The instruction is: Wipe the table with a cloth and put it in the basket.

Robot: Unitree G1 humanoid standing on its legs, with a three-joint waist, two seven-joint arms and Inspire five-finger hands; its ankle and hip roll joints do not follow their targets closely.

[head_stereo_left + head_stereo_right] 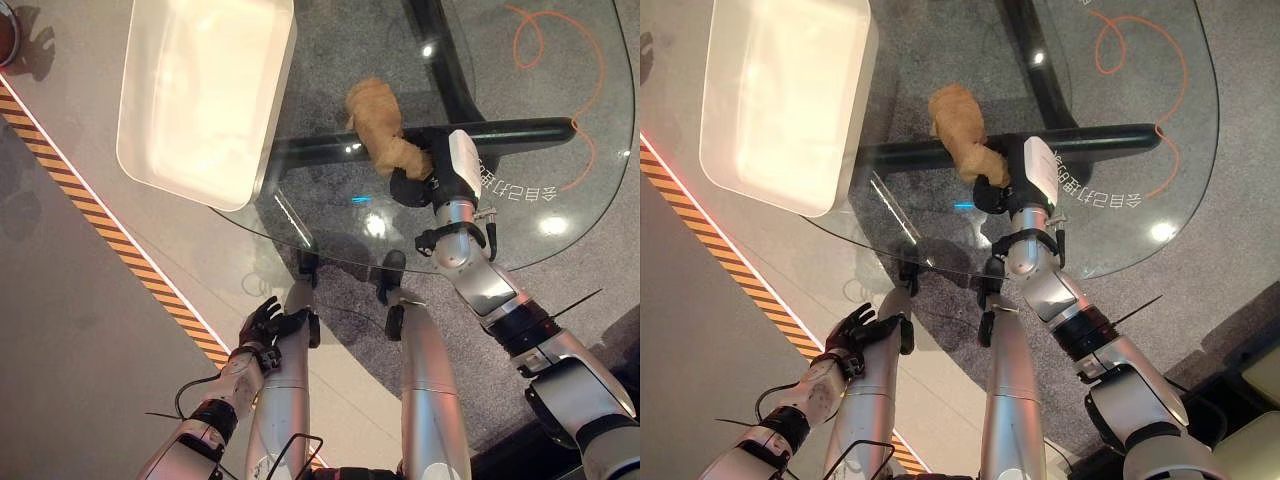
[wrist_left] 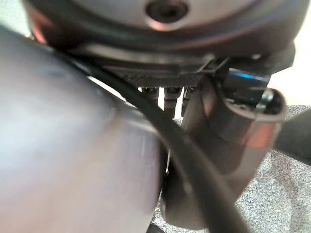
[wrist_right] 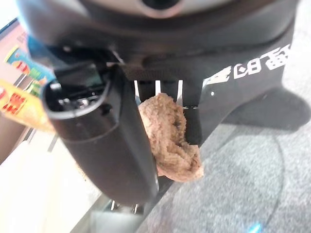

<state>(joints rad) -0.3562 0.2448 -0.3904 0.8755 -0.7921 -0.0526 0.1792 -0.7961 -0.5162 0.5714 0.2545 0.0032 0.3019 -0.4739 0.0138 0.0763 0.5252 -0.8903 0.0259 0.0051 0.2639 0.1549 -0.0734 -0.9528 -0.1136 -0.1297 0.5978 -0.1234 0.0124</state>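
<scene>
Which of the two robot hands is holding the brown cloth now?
The right hand, over the round glass table, has its fingers closed on the crumpled brown cloth. The left hand hangs low beside the table, holding nothing.

tan cloth (image 1: 385, 128), white basket (image 1: 160, 150), seemingly clear table (image 1: 560, 230)

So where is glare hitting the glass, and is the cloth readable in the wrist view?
Left eye view: bright ceiling-light spots on the round glass table beside the right hand, and the white plastic basket is washed out. Right wrist view: the crumpled tan cloth is sharp; the hand's near bulk is blurred.
</scene>
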